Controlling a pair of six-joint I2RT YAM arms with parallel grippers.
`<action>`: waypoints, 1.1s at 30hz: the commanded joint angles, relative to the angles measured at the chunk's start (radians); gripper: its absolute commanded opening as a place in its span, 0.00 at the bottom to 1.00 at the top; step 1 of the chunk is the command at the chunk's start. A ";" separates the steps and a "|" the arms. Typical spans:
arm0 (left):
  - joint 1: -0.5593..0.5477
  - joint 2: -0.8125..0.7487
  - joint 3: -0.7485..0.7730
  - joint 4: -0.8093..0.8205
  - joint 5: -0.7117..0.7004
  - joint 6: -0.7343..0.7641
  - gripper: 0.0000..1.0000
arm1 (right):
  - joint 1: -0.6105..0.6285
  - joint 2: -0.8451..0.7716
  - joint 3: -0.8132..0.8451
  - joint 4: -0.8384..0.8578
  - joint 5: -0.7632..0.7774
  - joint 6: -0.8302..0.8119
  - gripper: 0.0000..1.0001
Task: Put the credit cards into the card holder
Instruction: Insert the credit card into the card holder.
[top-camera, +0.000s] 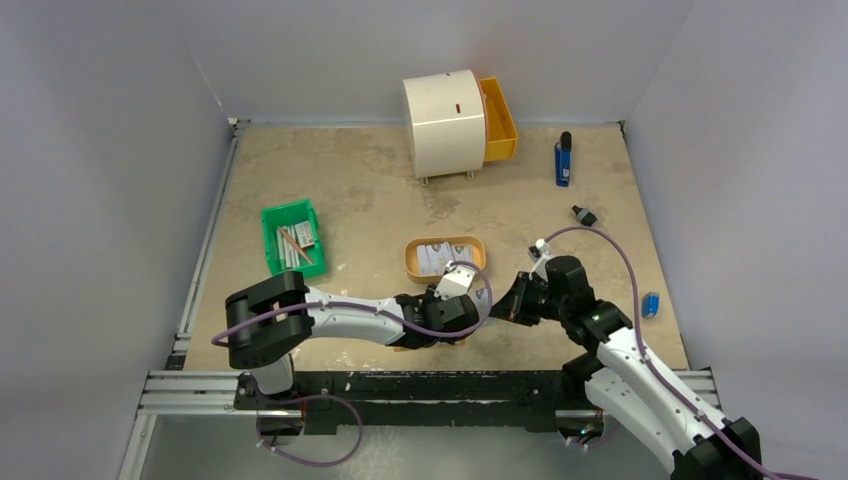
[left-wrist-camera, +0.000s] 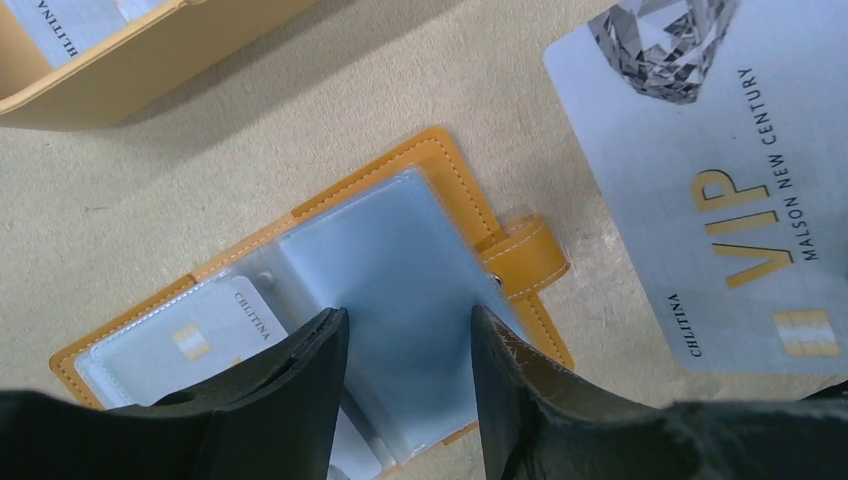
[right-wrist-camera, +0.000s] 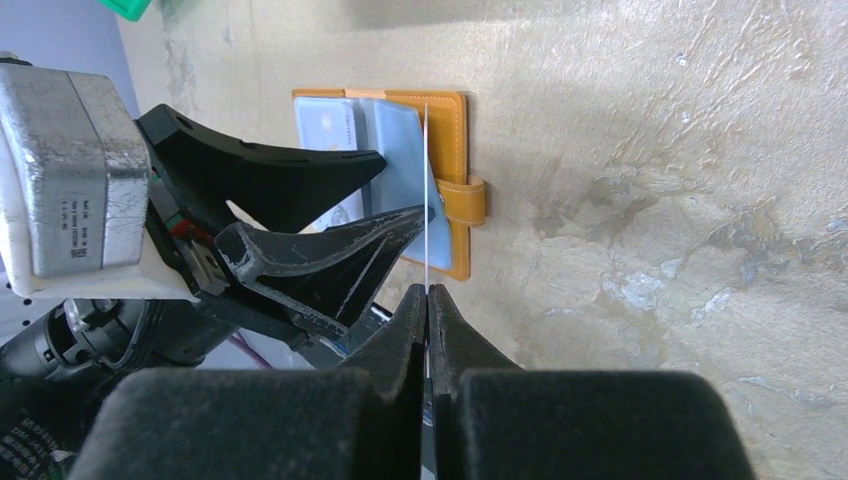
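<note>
Pinching a thin pale card (right-wrist-camera: 426, 170), the fingers of the right gripper (right-wrist-camera: 427, 292) are pressed together on its near edge. In the right wrist view the card shows only as a thin line. In the left wrist view you can see its flat face (left-wrist-camera: 720, 180), with a diamond picture and gold letters that say VIP.

The fingers of the left gripper (left-wrist-camera: 405, 328) are spread apart. Their black tips sit over a clear sleeve (left-wrist-camera: 400, 250). I cannot tell if they push down on it.

The clear sleeve belongs to the card holder (left-wrist-camera: 440, 160). The holder is tan, lies open and flat on the table (top-camera: 350, 180), and has a small strap (left-wrist-camera: 525, 260) on its 3 o'clock side. Another card (left-wrist-camera: 180, 345) sits inside a sleeve at 8 o'clock in the holder. In the left wrist view the held card is at 2 o'clock from the holder, out past the strap.

In the top view the two grippers meet near the middle of the table's near edge. Just beyond them, at 12 o'clock, is a tan tray (top-camera: 410, 262) with more pale cards (top-camera: 440, 258) in it. A green bin (top-camera: 268, 235) with grey sticks is at 10 o'clock. Far off at 12 o'clock stands a round white box (top-camera: 445, 125) with a yellow drawer (top-camera: 500, 120) pulled out. A blue thing (top-camera: 563, 160) lies at 1 o'clock.
</note>
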 joint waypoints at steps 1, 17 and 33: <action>-0.007 0.042 0.006 -0.022 -0.061 -0.018 0.45 | 0.002 -0.020 -0.001 -0.008 0.020 0.005 0.00; -0.019 0.064 -0.090 0.030 -0.080 -0.053 0.00 | 0.005 0.045 -0.016 0.049 -0.076 -0.041 0.00; -0.020 0.004 -0.100 0.042 -0.099 -0.068 0.00 | 0.016 0.142 0.020 0.086 -0.176 -0.118 0.00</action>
